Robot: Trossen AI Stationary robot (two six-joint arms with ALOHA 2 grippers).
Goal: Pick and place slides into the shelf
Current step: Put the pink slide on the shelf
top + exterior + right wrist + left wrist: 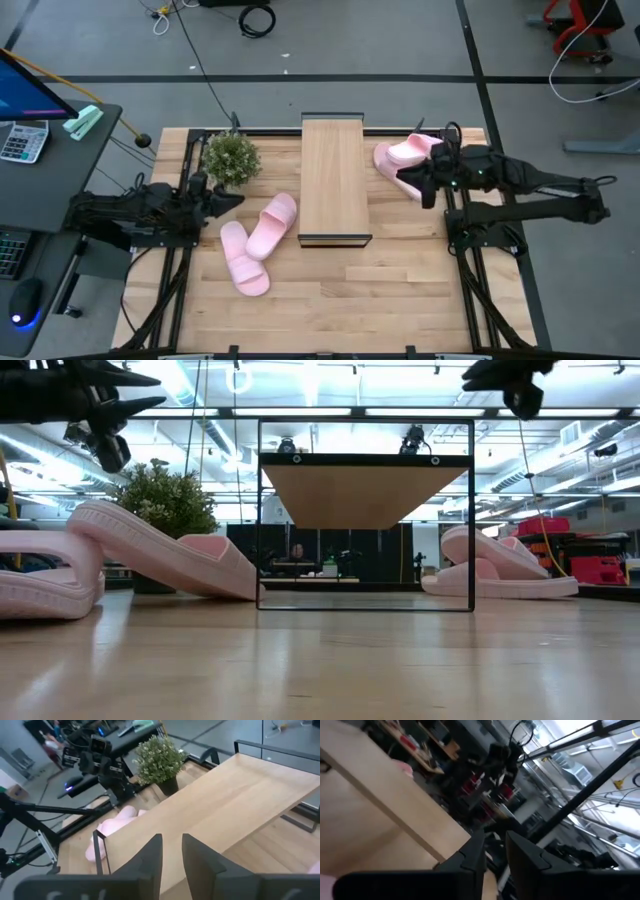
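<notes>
The shelf [335, 180] stands mid-table, its wood top board on a thin black frame [365, 490]. Left of it lie two pale pink slides; one [272, 225] rests an end on the other [244, 262], as the low view shows [170, 550]. Two more slides [405, 153] lie stacked at the shelf's far right, the upper leaning on the lower [500, 565]. My left gripper [228, 199] hovers part open, high above the table, left of the left pair. My right gripper [418, 188] hovers part open just near of the right pair, pointing at the shelf [225, 805].
A small potted plant [230, 157] stands at the far left of the table, just beyond my left gripper. The near quarter of the tabletop [340, 300] is bare wood. A desk with a keyboard and calculator [25, 140] sits off the table's left side.
</notes>
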